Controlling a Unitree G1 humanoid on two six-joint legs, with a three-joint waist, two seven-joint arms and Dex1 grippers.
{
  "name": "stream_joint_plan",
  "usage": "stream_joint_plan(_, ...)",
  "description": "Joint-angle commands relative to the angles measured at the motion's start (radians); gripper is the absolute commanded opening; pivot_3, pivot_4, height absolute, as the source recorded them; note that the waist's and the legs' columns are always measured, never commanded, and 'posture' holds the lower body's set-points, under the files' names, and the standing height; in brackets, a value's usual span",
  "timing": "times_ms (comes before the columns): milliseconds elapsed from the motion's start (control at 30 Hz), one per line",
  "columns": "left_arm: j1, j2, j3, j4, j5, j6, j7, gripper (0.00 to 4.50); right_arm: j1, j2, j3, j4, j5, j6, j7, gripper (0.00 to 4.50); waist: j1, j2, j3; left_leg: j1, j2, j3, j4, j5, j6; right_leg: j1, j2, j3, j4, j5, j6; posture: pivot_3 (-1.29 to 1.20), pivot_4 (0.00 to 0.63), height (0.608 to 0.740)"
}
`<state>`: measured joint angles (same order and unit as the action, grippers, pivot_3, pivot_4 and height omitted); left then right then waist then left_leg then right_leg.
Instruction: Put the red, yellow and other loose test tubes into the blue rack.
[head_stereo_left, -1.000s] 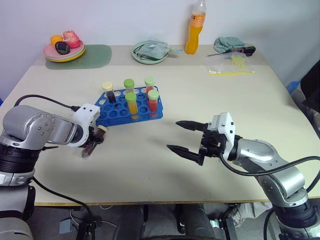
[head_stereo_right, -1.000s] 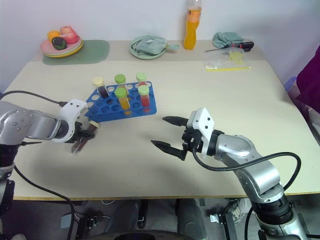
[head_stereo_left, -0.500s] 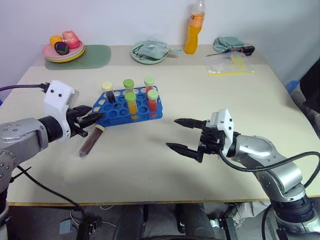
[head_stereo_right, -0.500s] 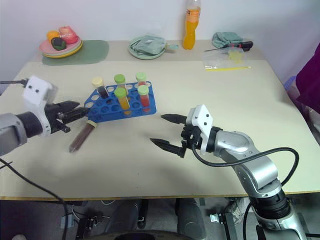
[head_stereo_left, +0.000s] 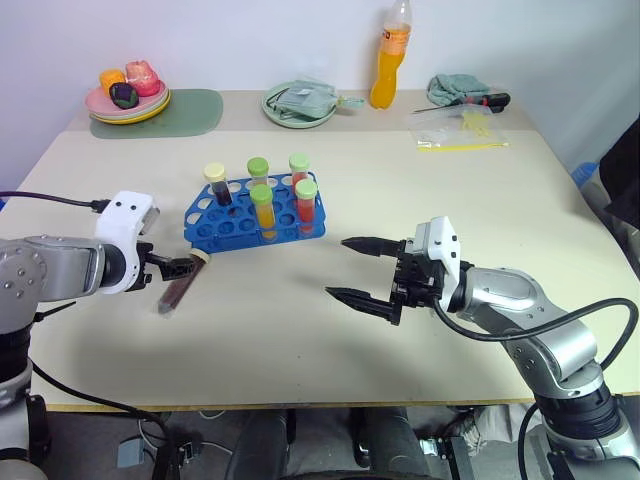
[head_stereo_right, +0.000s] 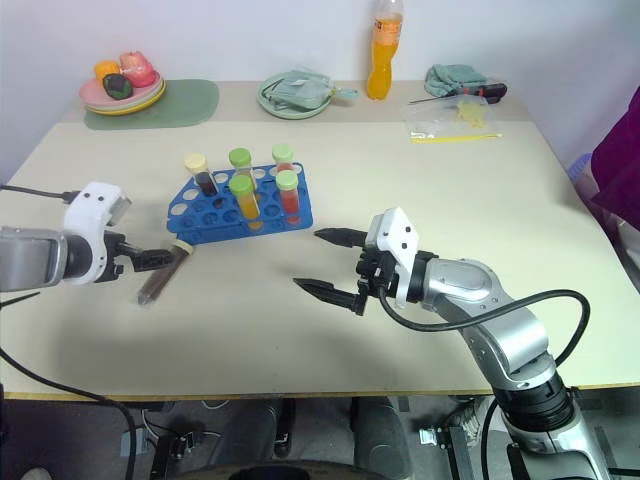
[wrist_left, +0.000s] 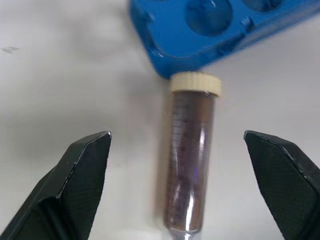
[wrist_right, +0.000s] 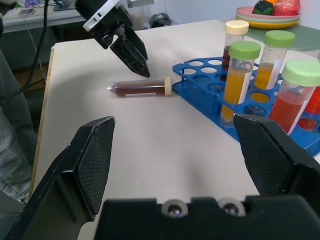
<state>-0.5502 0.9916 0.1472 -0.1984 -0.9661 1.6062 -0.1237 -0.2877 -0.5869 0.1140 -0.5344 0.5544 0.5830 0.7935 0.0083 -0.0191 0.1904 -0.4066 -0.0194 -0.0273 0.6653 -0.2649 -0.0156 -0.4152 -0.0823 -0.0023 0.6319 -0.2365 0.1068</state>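
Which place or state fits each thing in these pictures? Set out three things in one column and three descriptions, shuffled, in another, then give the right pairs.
Things:
1. dark brown tube with cream cap
2. orange drink bottle
3. left gripper

Descriptions:
A. standing at the table's far edge
B. open, over the tube
C. lying on the table, cap against the blue rack

Pairs: 1-C, 2-A, 3-B

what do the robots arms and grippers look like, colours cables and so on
Both arms are rounded silver-grey metal segments with black joints. Each wrist carries a white plastic housing, from which two black tapered pointed fingers extend: left gripper, right gripper. Thin black cables loop from each arm. The finger pads show a fine dimpled texture.
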Motion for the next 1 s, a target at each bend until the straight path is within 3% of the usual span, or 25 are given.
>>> stream_joint_plan(33, -0.065, 0.032, -0.085, 0.096, -0.047, 0.008, 0.0, 4.44, -0.004, 0.002, -0.004, -0.025, 0.0, -0.016, 0.003, 4.2, 0.0, 0.0, 0.0, 0.0, 0.0, 0.0, 0.0, 0.0, 0.0, 0.0, 0.0, 0.0, 0.0, 0.0, 0.0, 0.0, 0.15, 0.74)
stream_joint_plan(333, -0.21, 0.046, -0.291, 0.249, -0.009, 0.008, -0.027, 4.44, 0.018, 0.004, -0.009, -0.044, -0.007, -0.019, -0.015, 4.2, -0.002, 0.0, 0.0, -0.001, 0.0, 0.0, 0.0, 0.0, 0.0, -0.001, 0.0, 0.0, 0.0, 0.0, 0.0, 0.0, 0.15, 0.74)
stream_joint_plan(433, -0.222, 0.042, -0.313, 0.276, -0.009, 0.008, -0.032, 3.58, 0.025, 0.006, -0.011, -0.05, -0.007, -0.017, -0.023, 4.2, -0.004, 0.0, 0.0, -0.001, 0.0, 0.0, 0.0, 0.0, 0.0, -0.002, 0.0, 0.0, 0.0, 0.0, 0.0, 0.0, 0.15, 0.74)
stream_joint_plan(600, -0.217, 0.042, -0.321, 0.284, 0.005, 0.008, -0.041, 1.15, 0.03, 0.004, -0.014, -0.055, -0.005, -0.017, -0.03, 4.2, -0.004, 0.0, 0.0, -0.001, 0.0, 0.0, 0.0, 0.0, 0.0, -0.002, 0.0, 0.0, 0.0, 0.0, 0.0, 0.0, 0.15, 0.74)
stream_joint_plan(633, -0.212, 0.049, -0.318, 0.271, 0.007, 0.008, -0.051, 0.84, 0.031, 0.003, -0.015, -0.056, -0.005, -0.017, -0.029, 4.2, -0.004, 0.0, 0.0, -0.001, 0.0, 0.0, 0.0, 0.0, 0.0, -0.002, 0.0, 0.0, 0.0, 0.0, 0.0, 0.0, 0.15, 0.74)
stream_joint_plan(700, -0.203, 0.072, -0.306, 0.241, 0.002, 0.008, -0.083, 0.81, 0.031, 0.001, -0.016, -0.056, -0.004, -0.017, -0.029, 4.2, -0.004, 0.0, 0.0, -0.001, 0.0, 0.0, 0.0, 0.0, 0.0, -0.002, 0.0, 0.0, 0.0, 0.0, 0.0, 0.0, 0.15, 0.74)
stream_joint_plan(833, -0.151, 0.166, -0.208, 0.177, -0.014, 0.003, -0.171, 0.81, 0.032, -0.005, -0.023, -0.06, -0.003, -0.016, -0.029, 4.2, -0.008, 0.0, 0.0, -0.002, 0.0, 0.0, 0.0, 0.0, 0.0, -0.002, 0.0, 0.0, 0.0, 0.0, 0.0, 0.0, 0.15, 0.74)
stream_joint_plan(900, -0.039, 0.233, -0.038, 0.093, -0.021, -0.062, -0.251, 0.81, 0.035, -0.01, -0.032, -0.062, 0.0, -0.015, -0.03, 4.2, -0.023, 0.0, 0.0, -0.002, 0.001, 0.0, -0.001, 0.0, 0.0, -0.004, 0.0, 0.0, 0.0, 0.0, 0.0, 0.0, 0.15, 0.74)
stream_joint_plan(967, 0.104, 0.213, 0.149, 0.002, 0.074, -0.253, -0.253, 0.81, 0.034, -0.01, -0.034, -0.06, -0.001, -0.014, -0.031, 4.2, -0.024, 0.001, 0.0, -0.003, 0.003, 0.001, -0.002, 0.0, 0.0, -0.005, 0.0, 0.001, 0.001, 0.0, 0.0, 0.0, 0.15, 0.74)
stream_joint_plan(1000, 0.17, 0.152, 0.228, -0.059, 0.167, -0.446, -0.238, 0.81, 0.029, -0.006, -0.032, -0.056, -0.002, -0.014, -0.033, 4.2, -0.022, 0.001, 0.0, -0.002, 0.004, 0.003, -0.003, 0.0, 0.0, -0.007, -0.001, 0.002, 0.001, 0.0, 0.0, 0.0, 0.15, 0.74)
